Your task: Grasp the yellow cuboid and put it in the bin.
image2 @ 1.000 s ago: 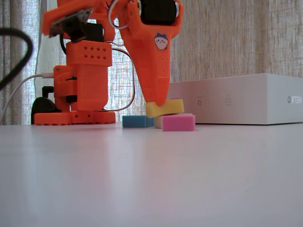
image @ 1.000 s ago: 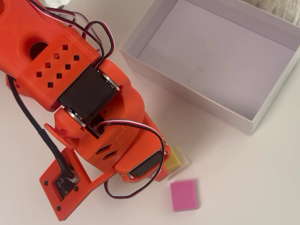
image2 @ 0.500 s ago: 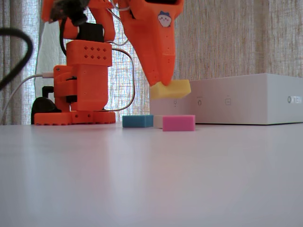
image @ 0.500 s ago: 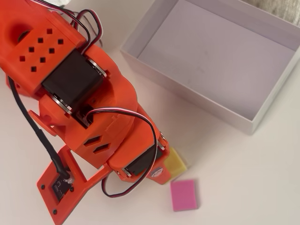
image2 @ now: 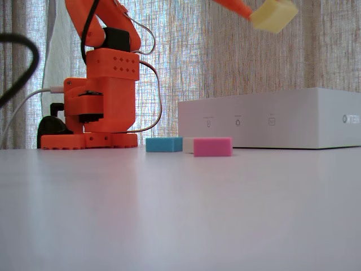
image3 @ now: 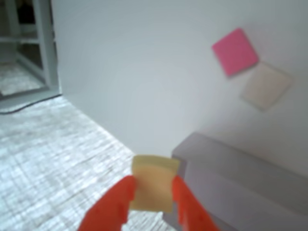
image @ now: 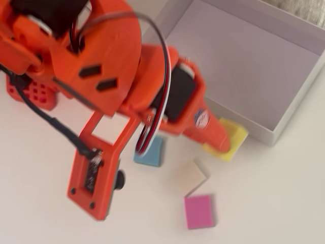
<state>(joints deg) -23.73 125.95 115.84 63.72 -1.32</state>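
In the fixed view, the pink block (image2: 212,147) and blue block (image2: 163,144) lie nearest on the table, apart from the bin (image2: 271,118) behind. High above the bin's near wall, the gripper (image3: 151,195) is clamped on the yellow cuboid (image2: 273,14), its fingers (image3: 185,204) pressing both sides.

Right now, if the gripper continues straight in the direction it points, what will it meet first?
Probably the bare table in front of the bin: in the overhead view the gripper, shut on the yellow cuboid, points past its near wall at the open table. The fixed view shows it well above the rim.
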